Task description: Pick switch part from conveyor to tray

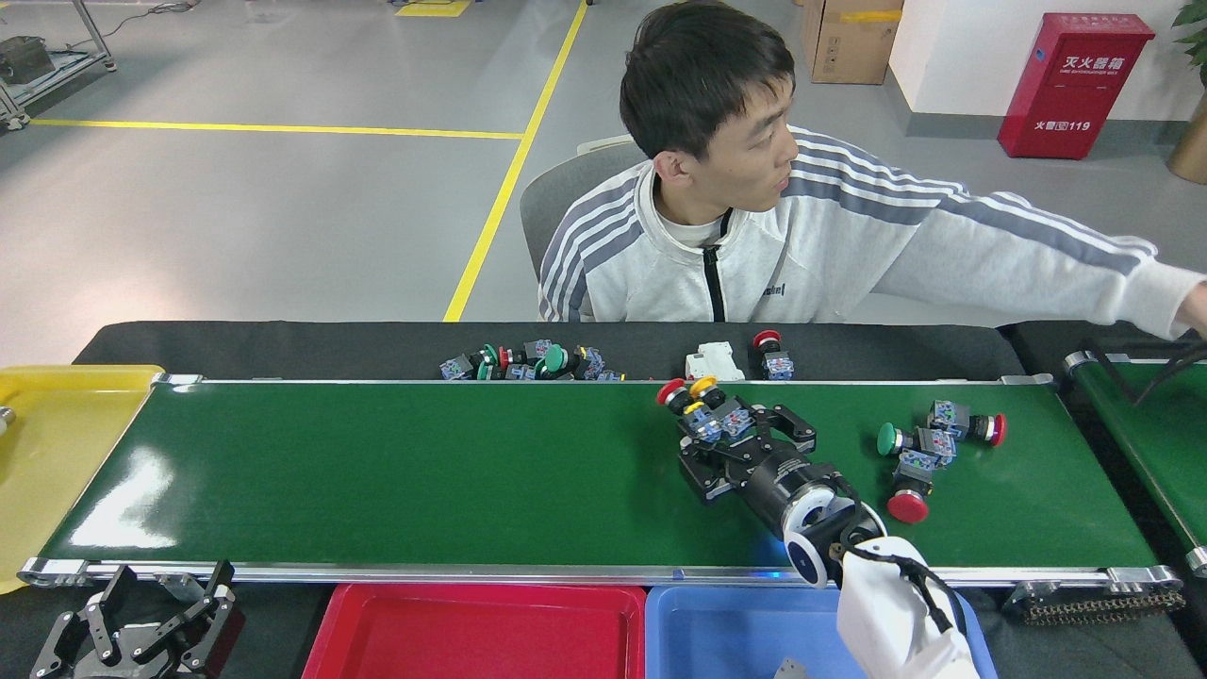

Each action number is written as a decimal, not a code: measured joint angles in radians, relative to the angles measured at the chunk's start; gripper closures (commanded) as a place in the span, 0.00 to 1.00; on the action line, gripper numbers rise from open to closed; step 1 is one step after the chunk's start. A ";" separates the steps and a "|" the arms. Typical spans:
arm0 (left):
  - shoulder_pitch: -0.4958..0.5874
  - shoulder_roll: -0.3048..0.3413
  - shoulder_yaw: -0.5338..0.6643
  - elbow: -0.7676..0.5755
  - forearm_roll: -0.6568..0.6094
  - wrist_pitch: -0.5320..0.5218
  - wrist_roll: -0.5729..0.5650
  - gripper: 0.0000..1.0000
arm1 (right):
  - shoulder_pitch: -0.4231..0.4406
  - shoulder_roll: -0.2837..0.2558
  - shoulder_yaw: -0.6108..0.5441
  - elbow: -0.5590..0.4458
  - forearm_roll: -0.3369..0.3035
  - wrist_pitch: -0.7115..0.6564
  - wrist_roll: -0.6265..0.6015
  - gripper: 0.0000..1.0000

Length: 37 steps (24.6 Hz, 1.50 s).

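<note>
Now the right pincer (pixel 731 441) lies low over the conveyor (pixel 424 471), its black fingers (pixel 790 426) closed on a pair of switch parts (pixel 709 413), one with a red cap and one with a yellow cap. Both parts are held off the belt at the pincer's tips, caps pointing away from it toward the far rail. To the right of this pincer, well apart, a cluster of other switches (pixel 929 443) lies on the belt. Nearer the robot than the pincer, below the near rail, sit a blue tray (pixel 726 627) and, to its left, a red tray (pixel 476 630). Beyond the pincer, past the far rail, loose switches (pixel 533 363) rest on the black tabletop (pixel 283 344), and a person (pixel 754 236) sits behind it, one arm stretched to the right. The left pincer (pixel 141 637) hangs far to the left, below the belt's near rail, fingers spread and empty.
</note>
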 measured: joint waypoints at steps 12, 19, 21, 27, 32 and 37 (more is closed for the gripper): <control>-0.001 0.000 0.000 -0.001 0.000 0.000 0.000 0.00 | 0.221 0.043 0.011 -0.249 0.007 -0.304 0.002 0.09; 0.000 0.000 0.000 -0.002 0.000 0.000 0.000 0.00 | 0.454 0.019 -0.180 -0.362 0.007 0.425 -0.127 0.04; 0.000 0.000 0.000 -0.002 0.000 0.000 0.000 0.00 | 0.505 -0.007 -0.186 -0.375 0.006 0.544 -0.167 0.03; 0.000 0.000 0.000 -0.002 0.000 -0.001 0.000 0.00 | 0.514 -0.009 -0.184 -0.379 0.006 0.626 -0.188 0.03; -0.002 0.000 0.000 -0.002 0.000 -0.001 0.000 0.00 | 0.393 0.002 -0.079 -0.313 0.034 0.635 -0.182 0.03; -0.002 0.000 0.000 -0.002 0.000 -0.001 0.000 0.00 | 0.240 0.071 -0.041 -0.161 0.068 0.662 -0.091 0.04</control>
